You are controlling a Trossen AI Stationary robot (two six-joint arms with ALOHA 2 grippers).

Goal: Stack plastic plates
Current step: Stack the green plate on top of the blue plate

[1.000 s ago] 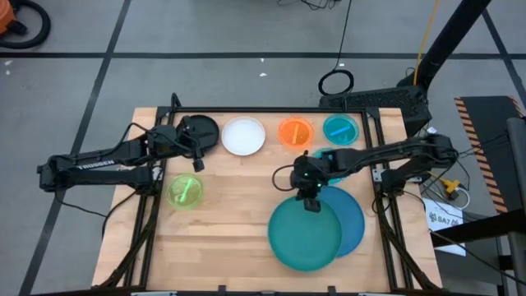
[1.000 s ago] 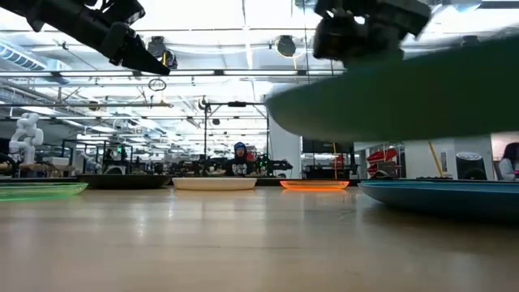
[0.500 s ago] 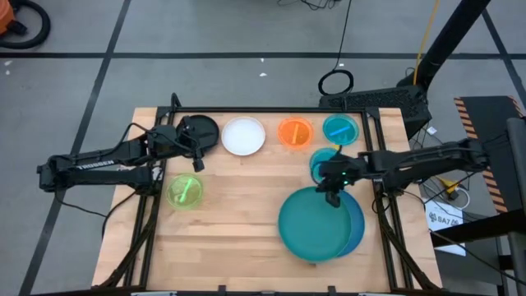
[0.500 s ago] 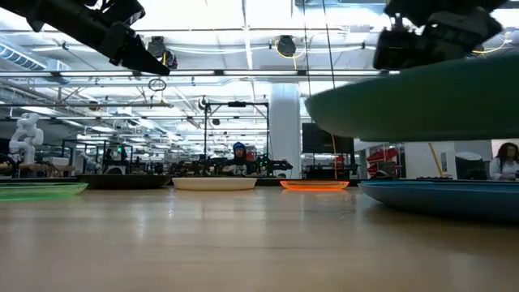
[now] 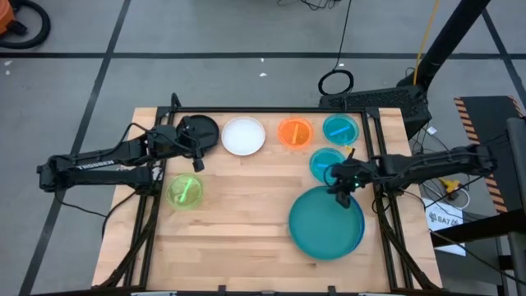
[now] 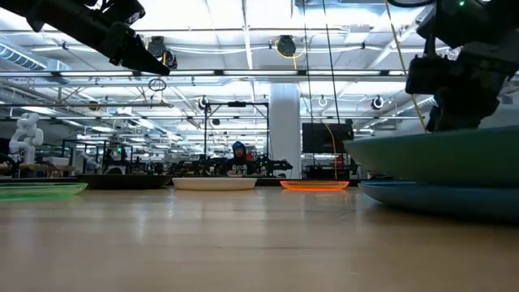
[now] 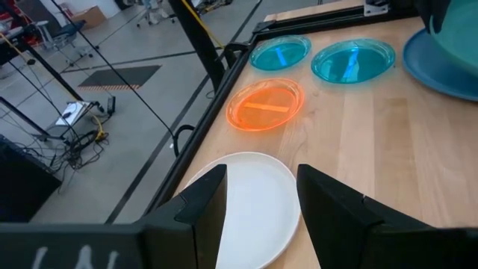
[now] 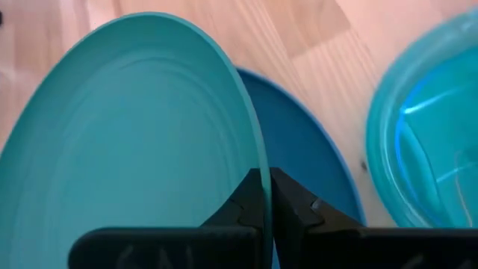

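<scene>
- Now we see the right gripper (image 5: 343, 187) pinched tight on the rim of the teal plate (image 5: 322, 224), a thin edge grip that lets it lay the plate flat
- That teal plate sits almost fully over the blue plate (image 5: 359, 234), near the table's (image 5: 230, 214) right side, so we judge stacking is underway
- Our left gripper (image 5: 196, 156) waits with fingers apart near the black plate (image 5: 200, 129)
- White (image 5: 243, 136), orange (image 5: 295, 132), green (image 5: 184, 191) and two clear cyan plates (image 5: 340, 128) lie unstacked
</scene>
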